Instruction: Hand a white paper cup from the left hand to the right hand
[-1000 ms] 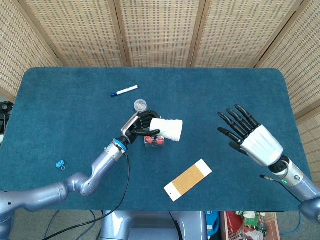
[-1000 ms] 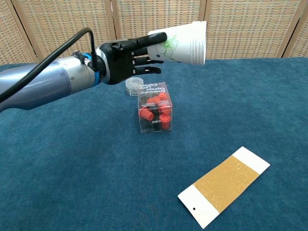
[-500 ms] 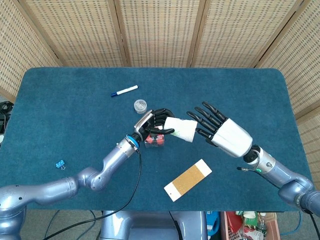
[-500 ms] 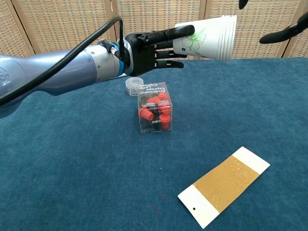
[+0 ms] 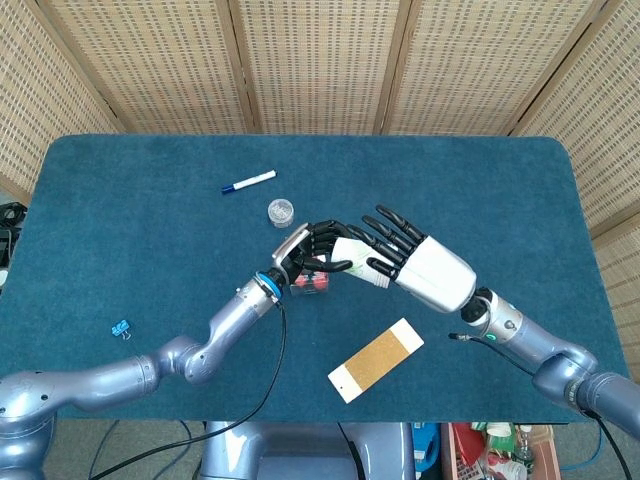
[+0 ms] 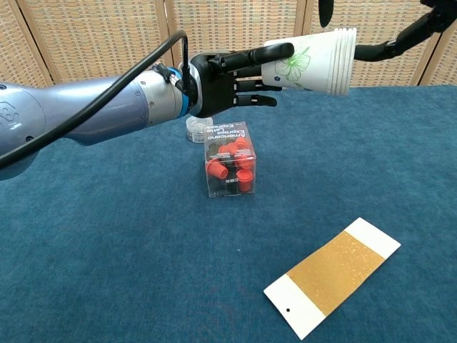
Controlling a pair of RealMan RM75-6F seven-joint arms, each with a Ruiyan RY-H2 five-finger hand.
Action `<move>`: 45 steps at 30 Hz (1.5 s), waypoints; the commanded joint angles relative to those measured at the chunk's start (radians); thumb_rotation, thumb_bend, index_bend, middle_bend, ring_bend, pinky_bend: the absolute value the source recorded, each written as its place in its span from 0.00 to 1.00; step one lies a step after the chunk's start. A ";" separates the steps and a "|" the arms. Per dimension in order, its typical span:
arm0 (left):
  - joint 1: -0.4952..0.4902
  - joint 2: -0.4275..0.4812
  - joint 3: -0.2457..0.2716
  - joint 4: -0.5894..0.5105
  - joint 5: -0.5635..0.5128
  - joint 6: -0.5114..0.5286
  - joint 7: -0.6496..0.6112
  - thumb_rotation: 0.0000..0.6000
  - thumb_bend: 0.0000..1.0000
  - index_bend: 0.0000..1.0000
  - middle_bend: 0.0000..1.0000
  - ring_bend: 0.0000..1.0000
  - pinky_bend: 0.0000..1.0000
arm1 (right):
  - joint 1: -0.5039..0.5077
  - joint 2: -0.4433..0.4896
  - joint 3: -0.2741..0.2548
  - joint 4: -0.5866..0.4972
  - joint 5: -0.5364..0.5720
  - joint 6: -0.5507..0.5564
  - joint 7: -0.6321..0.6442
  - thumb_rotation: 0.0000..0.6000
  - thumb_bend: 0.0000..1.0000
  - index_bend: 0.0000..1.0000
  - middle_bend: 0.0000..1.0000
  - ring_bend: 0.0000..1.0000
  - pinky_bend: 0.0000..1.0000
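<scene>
My left hand [image 5: 305, 252] grips the white paper cup [image 5: 356, 254] by its base, holding it on its side above the table with the mouth pointing right. The chest view shows the cup [image 6: 310, 61], with a green print, sticking out of the left hand [image 6: 227, 71]. My right hand [image 5: 425, 272] has come up against the cup's mouth end. Its fingers [image 5: 385, 232] are spread over and around the cup. In the chest view these fingers [image 6: 389, 47] stand apart beside and above the rim, not closed on it.
Under the hands stands a clear box of red caps [image 6: 228, 158]. A small round jar [image 5: 281, 210] and a marker [image 5: 248, 181] lie behind it. A cork-and-white card [image 5: 376, 359] lies near the front edge, and a blue clip [image 5: 120, 328] at the left.
The right hand has swept left from the table's right side up to the cup, fingers spread around its mouth. The left hand has carried the cup a little to the right.
</scene>
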 commanded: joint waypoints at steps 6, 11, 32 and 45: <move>0.003 -0.011 -0.002 0.008 0.000 -0.006 0.001 1.00 0.06 0.56 0.50 0.51 0.52 | 0.011 -0.014 -0.012 0.015 0.014 -0.004 -0.004 1.00 0.43 0.54 0.11 0.00 0.01; 0.005 -0.018 -0.002 0.018 0.002 -0.012 -0.004 1.00 0.06 0.56 0.50 0.51 0.52 | 0.015 -0.021 -0.017 0.027 0.020 0.002 0.000 1.00 0.46 0.56 0.11 0.00 0.01; 0.008 -0.035 -0.012 0.044 0.022 -0.029 -0.018 1.00 0.06 0.56 0.50 0.51 0.52 | 0.036 -0.044 -0.044 0.056 0.025 0.021 -0.024 1.00 0.51 0.67 0.12 0.00 0.01; 0.037 0.001 -0.016 0.050 0.024 -0.025 -0.019 1.00 0.06 0.56 0.50 0.51 0.52 | 0.000 -0.013 -0.068 0.067 0.023 0.087 -0.032 1.00 0.51 0.67 0.12 0.00 0.01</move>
